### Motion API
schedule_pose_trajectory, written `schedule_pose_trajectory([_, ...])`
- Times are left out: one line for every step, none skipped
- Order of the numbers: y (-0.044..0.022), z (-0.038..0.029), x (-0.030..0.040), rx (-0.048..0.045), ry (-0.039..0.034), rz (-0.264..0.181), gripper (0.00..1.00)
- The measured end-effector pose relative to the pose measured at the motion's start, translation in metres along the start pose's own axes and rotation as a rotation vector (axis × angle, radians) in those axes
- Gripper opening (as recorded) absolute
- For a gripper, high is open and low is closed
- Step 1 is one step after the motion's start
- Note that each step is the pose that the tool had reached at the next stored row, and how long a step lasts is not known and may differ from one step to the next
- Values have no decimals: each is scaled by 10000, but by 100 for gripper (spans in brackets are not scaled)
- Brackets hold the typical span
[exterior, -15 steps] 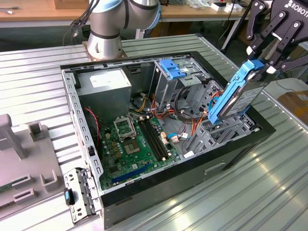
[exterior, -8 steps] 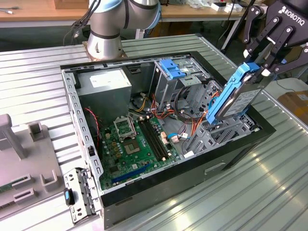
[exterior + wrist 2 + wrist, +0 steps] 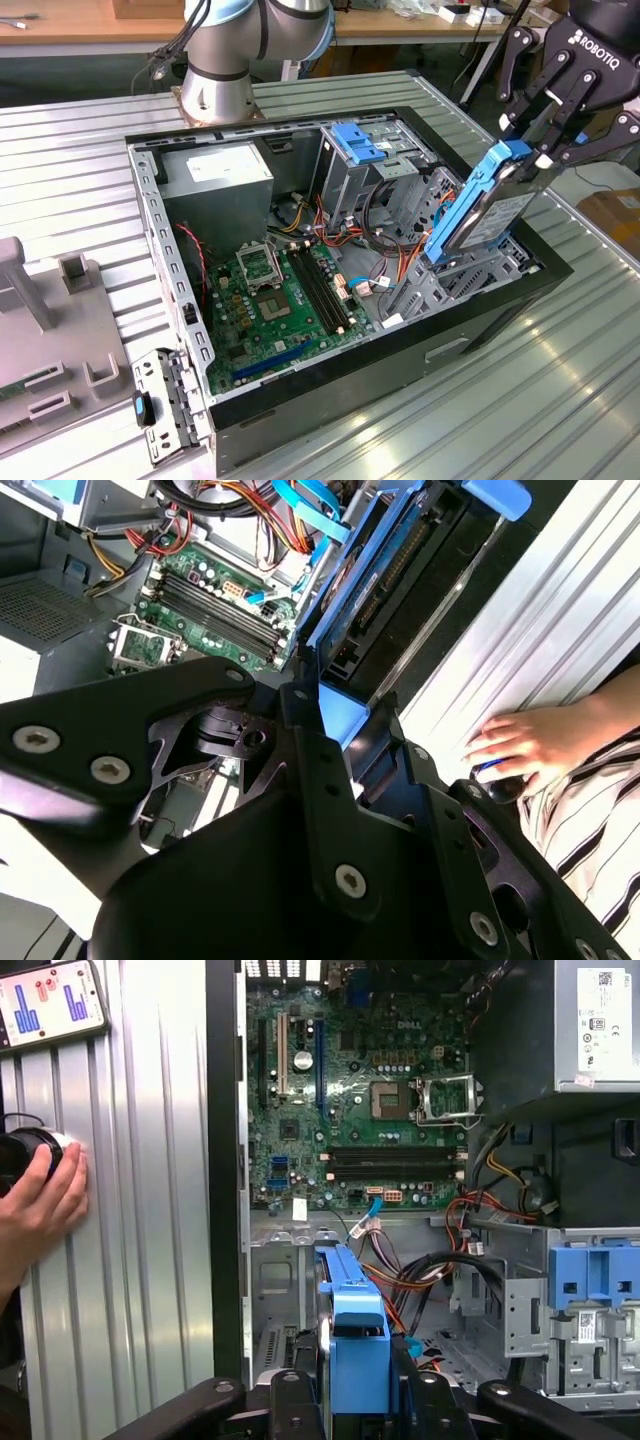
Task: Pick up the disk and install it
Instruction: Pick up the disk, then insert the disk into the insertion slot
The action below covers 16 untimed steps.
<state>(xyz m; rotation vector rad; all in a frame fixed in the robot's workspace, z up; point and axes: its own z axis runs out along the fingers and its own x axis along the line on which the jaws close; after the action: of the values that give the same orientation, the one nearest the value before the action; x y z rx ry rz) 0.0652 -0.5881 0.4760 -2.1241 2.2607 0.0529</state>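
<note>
Grips the disk [image 3: 483, 212] in the claw [image 3: 535, 148], tilted, at the exterior view's right, just over the metal cage [image 3: 420, 292]. Could bump the cage or catch the loose wires [image 3: 385, 262] and slip out crooked.

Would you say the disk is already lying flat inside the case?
No, the end effector holds the disk steeply tilted over the case.

Bright even light, white glare on the ribbed table [image 3: 560, 600]
</note>
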Motion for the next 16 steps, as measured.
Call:
schedule_pose_trajectory([0,0,0,0,2,2,36])
schedule_pose_trajectory([0,9,0,0,1,2,36])
schedule_pose_trajectory([0,21,0,0,2,1,36])
schedule_pose_trajectory([0,21,0,0,2,1,36])
schedule_pose_trajectory([-1,21,0,0,3,0,36])
schedule_pose_trajectory([-1,24,0,0,2,0,36])
schedule_pose_trajectory([-1,36,1,1,0,0,36])
schedule_pose_trajectory([-1,47,2,3,1,-1,36])
schedule_pose_trajectory([-1,48,2,3,2,-1,36])
schedule_pose_trajectory([-1,48,2,4,2,-1,36])
schedule_pose_trajectory([-1,48,2,3,2,-1,36])
schedule_pose_trajectory([-1,51,-6,4,1,-1,36])
schedule_pose_trajectory([0,53,-15,4,1,-1,36])
schedule_pose_trajectory([0,65,-14,4,0,-1,36])
schedule_pose_trajectory([0,79,-14,4,1,-1,36])
schedule_pose_trajectory([0,94,-13,5,1,0,36])
